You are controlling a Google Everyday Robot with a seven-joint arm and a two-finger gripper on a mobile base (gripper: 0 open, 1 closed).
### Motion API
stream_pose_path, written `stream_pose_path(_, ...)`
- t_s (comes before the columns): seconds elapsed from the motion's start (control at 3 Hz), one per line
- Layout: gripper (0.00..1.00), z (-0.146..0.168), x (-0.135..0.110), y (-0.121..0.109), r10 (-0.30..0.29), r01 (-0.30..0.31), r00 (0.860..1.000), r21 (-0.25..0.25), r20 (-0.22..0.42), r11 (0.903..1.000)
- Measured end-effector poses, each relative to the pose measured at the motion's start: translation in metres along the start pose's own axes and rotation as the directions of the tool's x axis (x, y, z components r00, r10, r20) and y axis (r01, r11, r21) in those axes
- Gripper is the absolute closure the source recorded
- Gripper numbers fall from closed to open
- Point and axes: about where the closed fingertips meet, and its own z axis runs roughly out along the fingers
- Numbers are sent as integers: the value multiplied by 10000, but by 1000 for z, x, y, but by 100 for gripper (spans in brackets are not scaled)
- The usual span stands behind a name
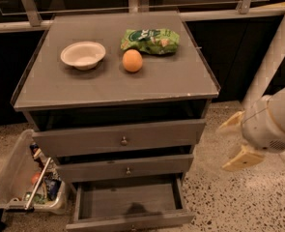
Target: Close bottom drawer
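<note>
The bottom drawer [130,219] of the grey cabinet [118,100] is pulled out wide, and its inside looks empty. Its slim front panel lies at the lower edge of the camera view, with the knob barely showing. The two drawers above it, the top one [120,138] and the middle one [125,168], stand slightly out. My gripper [233,143] hangs to the right of the cabinet, about level with the top and middle drawers, well above and right of the bottom drawer. Its two cream fingers [241,159] are spread apart and hold nothing.
On the cabinet top sit a white bowl [83,55], an orange [132,60] and a green snack bag [150,40]. A clear plastic bin [23,180] full of items stands on the speckled floor left of the drawers. A rail runs behind the cabinet.
</note>
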Motion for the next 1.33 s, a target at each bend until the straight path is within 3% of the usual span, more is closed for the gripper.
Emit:
stream_pose_path(0.33, 64, 71, 18, 11, 137, -147, 9997, -522, -204, 9985)
stream_pose_path(0.67, 88, 75, 21, 13, 168, -181, 9995, -510, -253, 9985)
stream_pose_path(1.0, 100, 75, 21, 13, 167, -180, 9995, -510, -252, 9985)
stream_pose_path(1.33, 100, 97, 28, 15, 581, -604, 9978, -728, -326, 9955)
